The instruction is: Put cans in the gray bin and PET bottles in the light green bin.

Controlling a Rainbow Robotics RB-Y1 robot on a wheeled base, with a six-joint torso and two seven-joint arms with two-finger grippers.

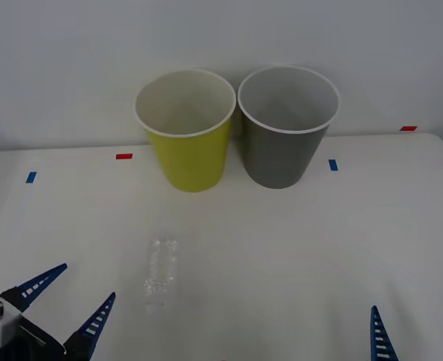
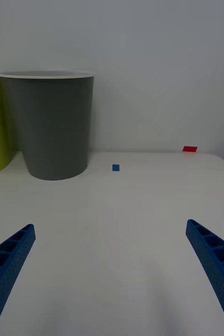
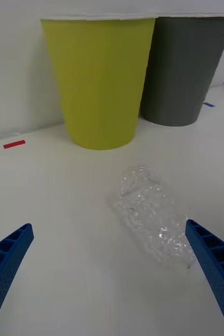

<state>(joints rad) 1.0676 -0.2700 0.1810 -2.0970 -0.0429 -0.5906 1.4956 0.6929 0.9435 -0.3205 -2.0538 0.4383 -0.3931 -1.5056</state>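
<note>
Left pincer point(image 1: 77, 299) at 7 o'clock, spread wide, holding nothing; right pincer point(image 1: 415, 322) at 5, same deal. PET bottle point(image 1: 161, 272), no label, lies on the tabletop point(image 1: 304, 248) just beside the left one. Light green bin point(image 1: 185, 129) and gray bin point(image 1: 287, 124) touch at 12, no writing.

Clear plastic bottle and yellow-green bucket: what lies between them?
Only bare white table lies between the clear plastic bottle and yellow-green bucket, seen in front view.

Blue ribbed pincer fingers point(image 1: 97, 325) (white block behind, left)
</note>
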